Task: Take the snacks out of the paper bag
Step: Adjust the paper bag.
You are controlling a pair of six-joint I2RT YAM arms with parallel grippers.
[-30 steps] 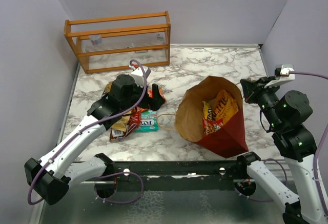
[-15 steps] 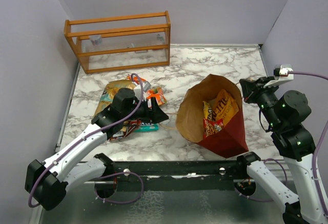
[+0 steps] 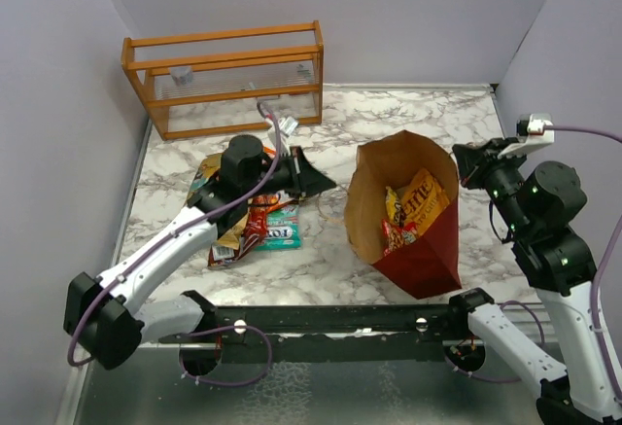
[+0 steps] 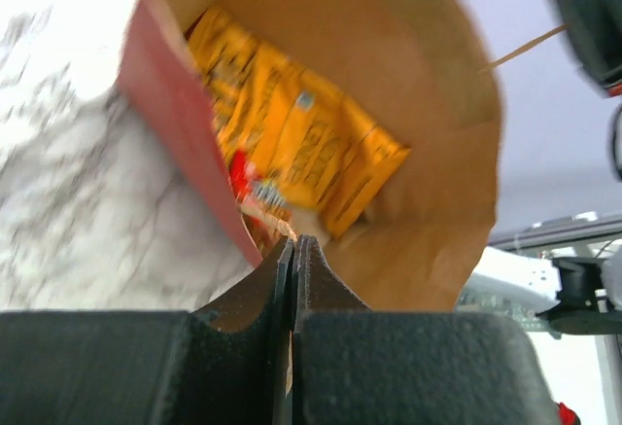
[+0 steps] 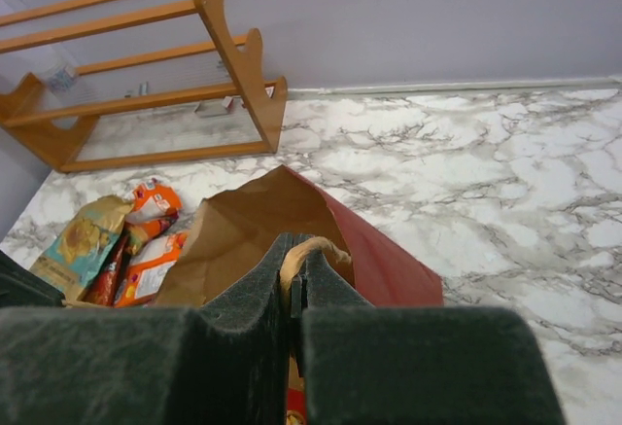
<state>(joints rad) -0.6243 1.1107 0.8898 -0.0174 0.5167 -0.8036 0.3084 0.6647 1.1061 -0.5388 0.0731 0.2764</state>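
The paper bag [image 3: 428,250], dark red outside and brown inside, stands tilted at mid-table with its mouth facing left. Orange and yellow snacks [image 3: 413,206] lie inside it, and the left wrist view shows them blurred [image 4: 292,133]. More snacks [image 3: 255,226] lie in a pile on the table to the left, also in the right wrist view [image 5: 126,250]. My left gripper [image 3: 328,186] is at the bag's left rim, shut with a pale cord handle [image 4: 275,228] at its tips [image 4: 294,242]. My right gripper [image 3: 459,159] is shut on the other cord handle [image 5: 316,244] at the right rim [image 5: 296,242].
An orange wooden rack [image 3: 228,80] stands at the back left against the wall, and the right wrist view shows it too [image 5: 146,75]. Grey walls close in the marble table [image 3: 408,119] on three sides. A dark rail [image 3: 321,318] runs along the near edge.
My left gripper swung from over the snack pile to the bag's left rim and shut on its cord. The bag's mouth now stands more upright and narrower. The right arm barely moved.
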